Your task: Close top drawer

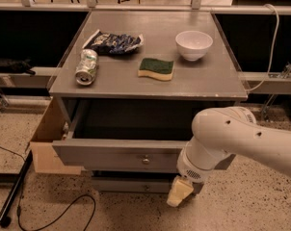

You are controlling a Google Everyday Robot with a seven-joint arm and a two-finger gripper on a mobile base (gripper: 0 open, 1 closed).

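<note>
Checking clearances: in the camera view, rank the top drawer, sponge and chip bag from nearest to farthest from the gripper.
The gripper hangs low, at the cabinet's front right.
1. top drawer, just up-left of it
2. sponge, middle of the table
3. chip bag, back left
</note>
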